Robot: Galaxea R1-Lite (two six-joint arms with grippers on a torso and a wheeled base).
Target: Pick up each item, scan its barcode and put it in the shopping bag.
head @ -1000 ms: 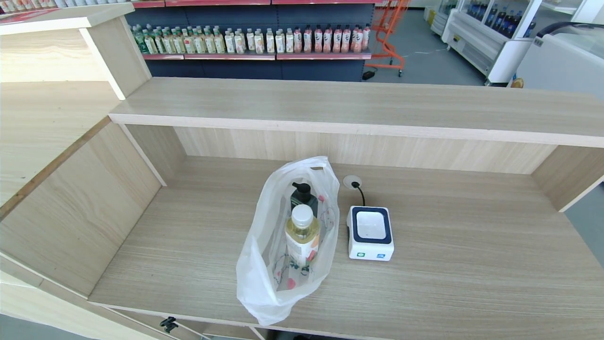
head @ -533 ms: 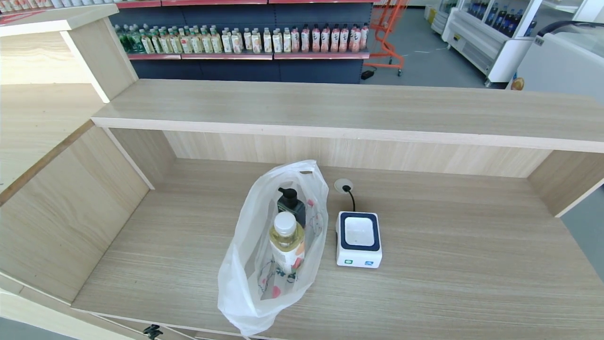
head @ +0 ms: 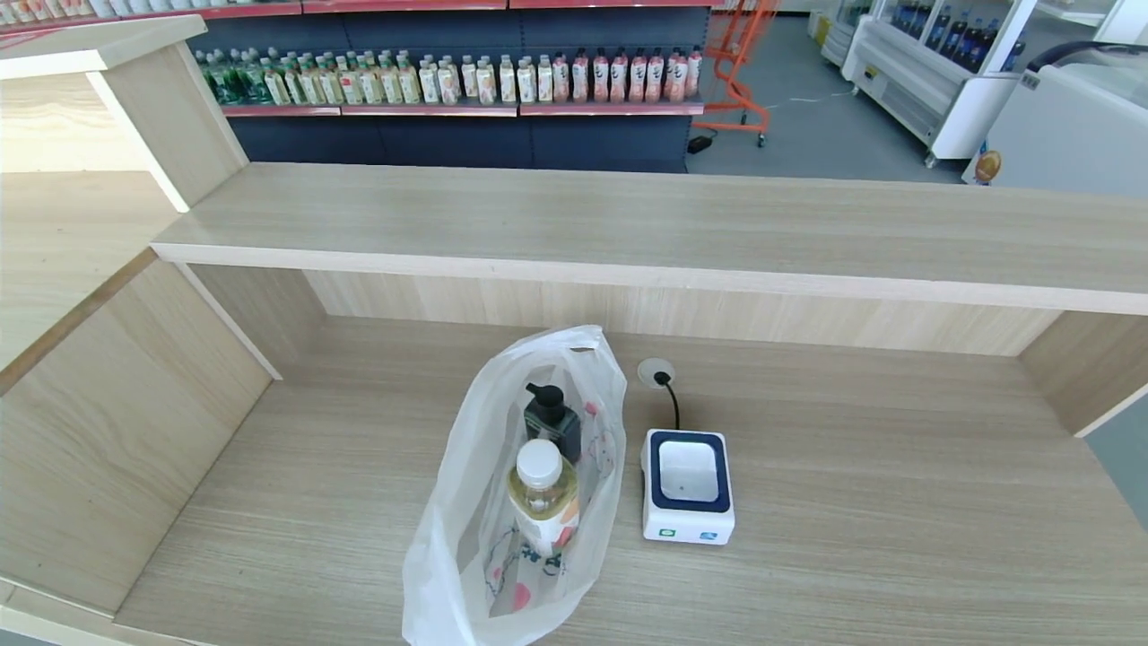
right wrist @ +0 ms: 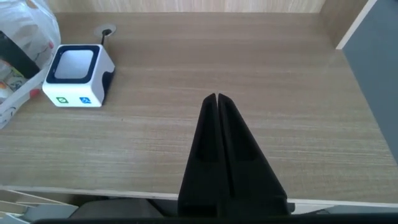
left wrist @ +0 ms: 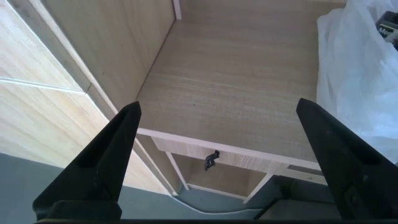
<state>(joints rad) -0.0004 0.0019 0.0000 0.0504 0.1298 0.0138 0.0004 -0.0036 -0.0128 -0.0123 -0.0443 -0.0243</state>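
Head view shows the white shopping bag (head: 441, 552) standing open on the surface (head: 897, 538), just left of the barcode scanner (head: 687, 484), with a white-capped drink bottle (head: 541, 489) and a black pump bottle (head: 549, 417) upright inside it. Both items I can make out are bagged, so the job looks done or nearly so. The left jaws stand spread wide with nothing between them near the surface's front left corner, and the right jaws are pressed together, gripping nothing, over the wood right of the scanner.
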